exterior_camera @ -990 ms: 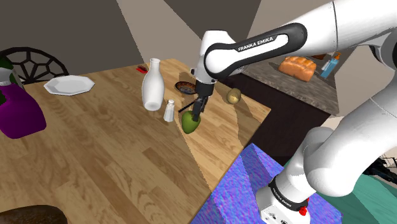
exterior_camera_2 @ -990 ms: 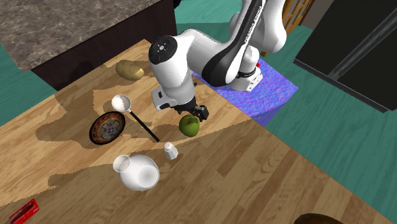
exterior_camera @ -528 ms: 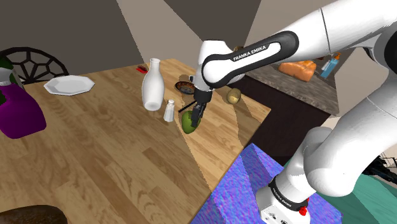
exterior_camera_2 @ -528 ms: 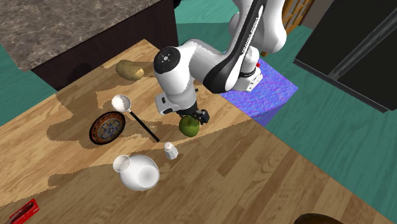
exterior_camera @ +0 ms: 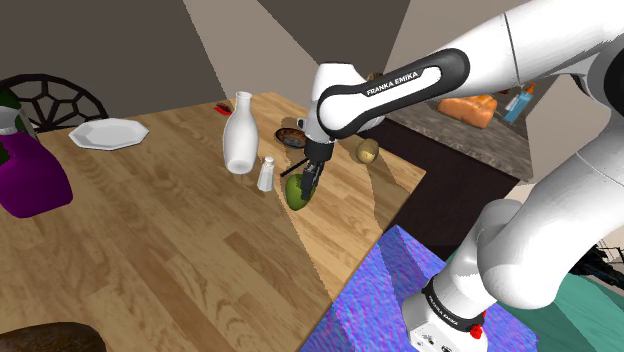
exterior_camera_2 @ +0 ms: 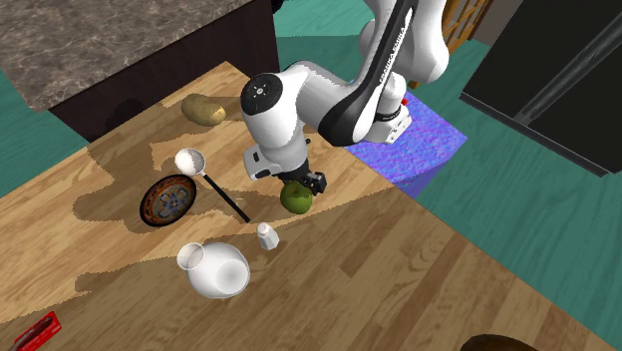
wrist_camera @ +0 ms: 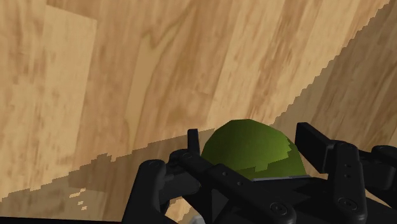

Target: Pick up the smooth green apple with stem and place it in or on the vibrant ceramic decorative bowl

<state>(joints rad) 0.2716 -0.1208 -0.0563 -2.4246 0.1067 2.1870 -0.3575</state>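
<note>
The green apple (exterior_camera: 296,193) (exterior_camera_2: 294,198) rests on the wooden table, near the edge that faces the stand. My black gripper (exterior_camera: 309,182) (exterior_camera_2: 300,185) has come down over it from above. In the wrist view the apple (wrist_camera: 251,151) sits between the two fingers of the gripper (wrist_camera: 248,135), but the fingers are still open and do not grip it yet. The patterned decorative bowl (exterior_camera_2: 165,200) lies a short way off across the table, past a ladle; in the shoulder view the bowl (exterior_camera: 291,134) is partly hidden behind the arm.
A small white shaker (exterior_camera: 266,174) (exterior_camera_2: 266,236) stands close beside the apple, with a white vase (exterior_camera: 239,135) (exterior_camera_2: 214,269) just beyond it. A ladle (exterior_camera_2: 189,161) lies between apple and bowl. A potato (exterior_camera_2: 203,109), a white plate (exterior_camera: 108,133) and a purple object (exterior_camera: 30,175) are farther off.
One second ago the gripper hung just above the apple; it then came down around it. Nothing has visibly moved in the last half second.
</note>
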